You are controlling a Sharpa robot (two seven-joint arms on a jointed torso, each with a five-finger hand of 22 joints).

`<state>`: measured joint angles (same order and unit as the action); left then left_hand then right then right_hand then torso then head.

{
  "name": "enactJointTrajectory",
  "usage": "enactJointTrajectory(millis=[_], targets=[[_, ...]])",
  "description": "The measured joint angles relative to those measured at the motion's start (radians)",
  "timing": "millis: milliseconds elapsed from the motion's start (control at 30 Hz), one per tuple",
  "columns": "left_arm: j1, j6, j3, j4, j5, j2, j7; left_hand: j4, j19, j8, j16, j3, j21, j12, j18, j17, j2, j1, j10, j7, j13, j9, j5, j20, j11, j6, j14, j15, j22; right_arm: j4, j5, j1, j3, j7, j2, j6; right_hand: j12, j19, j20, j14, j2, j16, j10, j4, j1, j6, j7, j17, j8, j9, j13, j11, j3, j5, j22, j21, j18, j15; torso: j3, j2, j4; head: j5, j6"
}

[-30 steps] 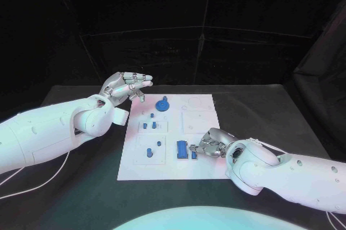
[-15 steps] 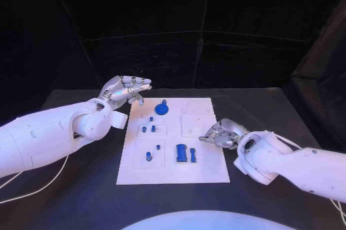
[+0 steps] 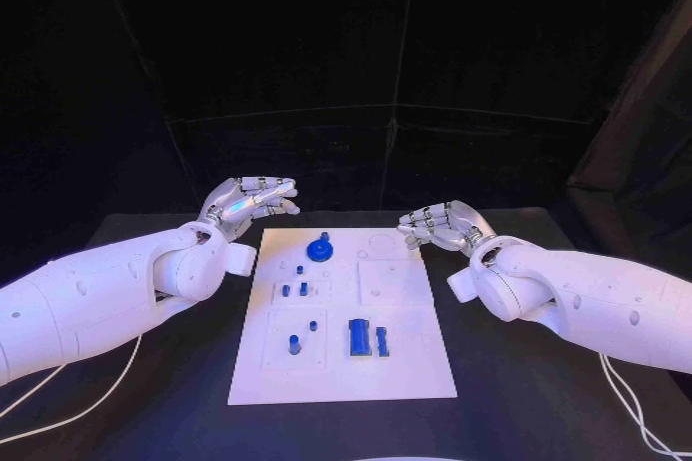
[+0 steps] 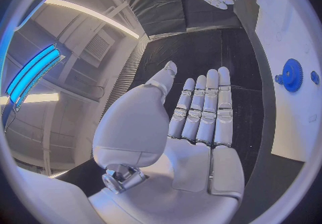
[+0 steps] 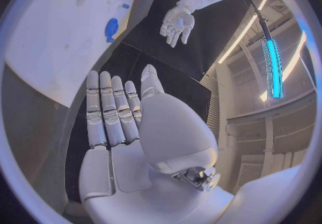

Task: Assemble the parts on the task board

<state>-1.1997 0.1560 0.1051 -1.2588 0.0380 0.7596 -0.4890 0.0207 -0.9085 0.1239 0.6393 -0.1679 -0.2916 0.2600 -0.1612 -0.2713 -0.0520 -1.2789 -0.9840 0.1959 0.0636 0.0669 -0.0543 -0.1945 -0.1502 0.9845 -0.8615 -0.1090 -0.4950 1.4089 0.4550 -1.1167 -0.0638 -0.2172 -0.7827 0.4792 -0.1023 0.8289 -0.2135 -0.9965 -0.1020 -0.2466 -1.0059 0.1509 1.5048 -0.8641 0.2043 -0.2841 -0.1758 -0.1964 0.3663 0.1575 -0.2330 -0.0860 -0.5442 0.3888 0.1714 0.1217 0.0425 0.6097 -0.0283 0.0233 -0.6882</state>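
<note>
1. Progress, as I judge it: most of the visible parts look seated on the task board (image 3: 411,376). The blue gear (image 3: 320,249) stands near the board's far edge with a small knob just beyond it; two short pegs (image 3: 293,289) stand mid-board on the left side; a peg (image 3: 294,342) stands in the near-left panel w/ a smaller dot just past it; the wide blue block (image 3: 358,337) and the slim bar (image 3: 382,341) sit side by side, upright, near the board's middle-front.

2. Left to do: can't tell for sure. The right-hand panel mid-board and the round outlines at the far right corner look bare (could be unfilled seats, too small to judge). No loose part lies on the desk (image 3: 548,381) beside the board.

3. Left hand (image 3: 248,198): raised off the board's far-left corner, fingers apart, nothing in it. Its wrist view shows the palm (image 4: 195,143) flat w/ fingers straight and together.

4. Right hand (image 3: 440,224): raised just off the board's far-right corner, also holding nothing; its wrist view shows straight fingers (image 5: 107,111), bare palm.

5. Containers: only the board's recessed panels act as holders. Left panels hold the pegs, the centre-front slot area holds block and bar, the gear sits on its post area (seating depth not clear).

6. Both hands clear of the parts suggests a pause or a finish, not a grasp.
</note>
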Motion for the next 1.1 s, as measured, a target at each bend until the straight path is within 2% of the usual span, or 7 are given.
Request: enactJointTrajectory(millis=[67,233,533,700,733,933,1100], targets=[[0.006,0.005,0.000,0.022,0.019,-0.014,-0.003,0.000,0.077,-0.012,-0.098,0.014,0.068,-0.021,0.000,0.049,0.011,-0.011,0.011,-0.001,0.000,-0.001,0.000,-0.020,-0.011,-0.008,0.026,-0.024,0.046,-0.067,-0.054,-0.002,0.000,-0.068,0.041,-0.024,0.029,0.000,-0.021,0.018,-0.001,0.056,0.021,0.003,-0.036,0.018,0.012,0.047,0.033,0.018,-0.051,0.019,-0.020,0.030,0.050,-0.060,0.000,0.018,0.0000,-0.004,-0.0017,0.000,0.015],[0.016,0.026,0.000,0.087,0.054,-0.061,-0.016,-0.003,0.194,-0.043,-0.281,0.051,0.183,-0.088,0.000,0.137,0.029,-0.029,0.034,-0.047,-0.001,-0.001,0.004,-0.073,-0.048,-0.014,0.042,-0.067,0.139,-0.216,-0.154,-0.002,0.001,-0.172,0.128,-0.074,0.037,-0.024,-0.054,0.039,-0.015,0.157,0.068,-0.030,-0.070,0.047,0.005,0.140,0.093,0.061,-0.160,0.035,-0.041,0.031,0.167,-0.201,0.000,0.039,-0.0013,-0.013,-0.0036,0.000,0.040],[0.027,0.087,0.000,0.142,0.085,-0.106,-0.049,0.001,0.193,-0.055,-0.408,0.099,0.208,-0.155,0.000,0.189,0.053,-0.050,0.019,-0.048,-0.001,-0.001,0.004,-0.094,-0.055,-0.013,-0.018,-0.066,0.203,-0.326,-0.249,-0.004,0.002,-0.250,0.189,-0.135,0.037,0.020,-0.065,0.015,-0.044,0.180,0.064,-0.090,-0.098,0.035,0.007,0.215,0.110,0.102,-0.259,0.039,-0.034,0.031,0.267,-0.297,0.000,0.047,-0.0065,-0.019,0.0007,-0.012,0.082],[0.032,0.090,-0.001,0.130,0.084,-0.100,-0.045,-0.012,0.309,-0.092,-0.449,0.134,0.251,-0.193,0.000,0.230,0.057,0.172,0.175,-0.074,-0.032,-0.034,0.029,-0.047,-0.020,-0.170,0.124,-0.038,0.253,-0.312,-0.250,0.001,0.002,-0.247,0.180,-0.132,0.069,-0.115,-0.019,0.171,-0.021,0.215,0.211,-0.124,-0.334,0.167,-0.023,0.250,0.144,0.149,-0.298,0.005,0.007,0.058,0.315,-0.344,-0.003,0.018,-0.0087,-0.022,0.0027,-0.013,0.081],[0.035,0.093,-0.003,0.123,0.084,-0.098,-0.045,-0.014,0.332,-0.097,-0.456,0.137,0.257,-0.202,0.009,0.236,0.056,0.215,0.206,-0.079,-0.037,-0.039,0.033,-0.037,-0.013,-0.202,0.153,-0.032,0.262,-0.304,-0.251,0.002,0.004,-0.247,0.176,-0.129,0.074,-0.144,-0.010,0.205,-0.016,0.219,0.244,-0.128,-0.381,0.195,-0.030,0.256,0.149,0.157,-0.308,-0.002,0.017,0.063,0.325,-0.351,-0.017,0.012,-0.0105,-0.024,0.0041,-0.014,0.081],[0.055,0.135,-0.024,0.044,0.077,-0.076,-0.041,-0.018,0.449,-0.111,-0.493,0.154,0.275,-0.237,0.038,0.257,0.053,0.431,0.364,-0.108,-0.053,-0.056,0.042,0.010,0.020,-0.361,0.296,-0.003,0.310,-0.212,-0.267,0.016,0.017,-0.247,0.141,-0.092,0.091,-0.288,0.038,0.372,0.012,0.233,0.404,-0.142,-0.617,0.336,-0.067,0.273,0.162,0.181,-0.344,-0.034,0.063,0.074,0.371,-0.370,-0.040,-0.016,-0.0297,-0.049,0.0183,-0.021,0.087],[0.087,0.226,-0.053,-0.073,0.061,-0.041,-0.039,-0.021,0.537,-0.116,-0.521,0.157,0.283,-0.248,0.053,0.265,0.053,0.593,0.482,-0.156,-0.059,-0.062,0.047,0.046,0.045,-0.480,0.405,0.026,0.345,-0.072,-0.301,0.035,0.036,-0.253,0.089,-0.014,0.093,-0.383,0.069,0.481,0.058,0.238,0.510,-0.147,-0.772,0.428,-0.091,0.279,0.168,0.189,-0.356,-0.056,0.093,0.080,0.401,-0.378,-0.056,-0.052,-0.0380,-0.060,0.0249,-0.023,0.088]])
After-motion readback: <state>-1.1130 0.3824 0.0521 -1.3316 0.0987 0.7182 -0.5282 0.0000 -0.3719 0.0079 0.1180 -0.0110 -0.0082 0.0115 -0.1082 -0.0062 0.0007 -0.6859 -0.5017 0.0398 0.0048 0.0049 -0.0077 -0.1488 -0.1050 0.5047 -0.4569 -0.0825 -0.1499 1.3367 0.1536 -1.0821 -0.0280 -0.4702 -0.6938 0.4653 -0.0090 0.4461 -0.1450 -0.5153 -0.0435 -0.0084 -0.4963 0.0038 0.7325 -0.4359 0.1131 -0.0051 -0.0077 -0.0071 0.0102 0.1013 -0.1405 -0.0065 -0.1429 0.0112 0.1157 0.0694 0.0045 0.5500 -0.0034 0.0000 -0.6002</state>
